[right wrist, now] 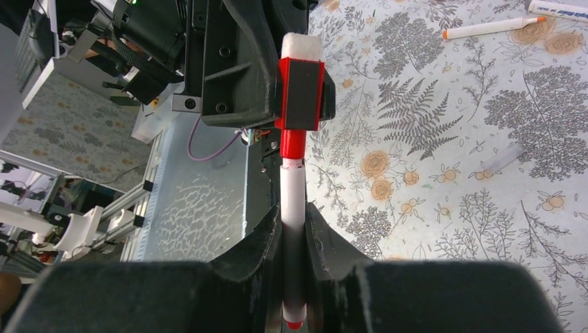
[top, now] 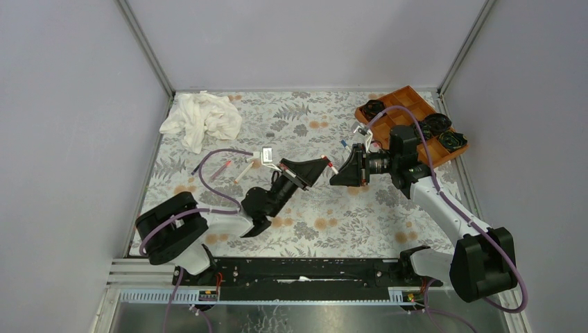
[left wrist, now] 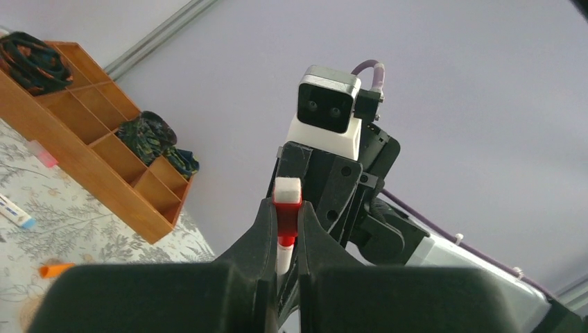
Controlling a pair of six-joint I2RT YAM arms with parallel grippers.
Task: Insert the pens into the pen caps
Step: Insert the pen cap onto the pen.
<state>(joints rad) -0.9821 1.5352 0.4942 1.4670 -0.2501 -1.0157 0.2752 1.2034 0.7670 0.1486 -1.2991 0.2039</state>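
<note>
**Pen and red cap meet between the two grippers**

Top view: the left gripper [top: 319, 168] and the right gripper [top: 344, 172] point at each other, tip to tip, above the middle of the flowered table [top: 312, 229]. The red cap [top: 331, 166] shows only as a red speck between them, and from here I cannot tell how either pair of fingers stands. Three loose pens [top: 244, 170] lie to the left of the left arm. A wooden tray [top: 409, 100] sits at the far right corner and a white cloth [top: 201, 119] at the far left.

Left wrist view: the left fingers are drawn in narrow and pinch the red cap from both sides, with its white end uppermost. An orange cap [left wrist: 55, 268] lies on the table, and a pink cap [left wrist: 43, 155] lies just beside the tray. The orange one cannot be made out from above.

Right wrist view: the right fingers close tightly around the barrel of the white pen [right wrist: 292, 201]. Its red front end enters the mouth of the red cap, which the left gripper's pads clamp. How deep it sits cannot be told. An orange-tipped pen [right wrist: 489, 28] lies on the table beyond.
</note>
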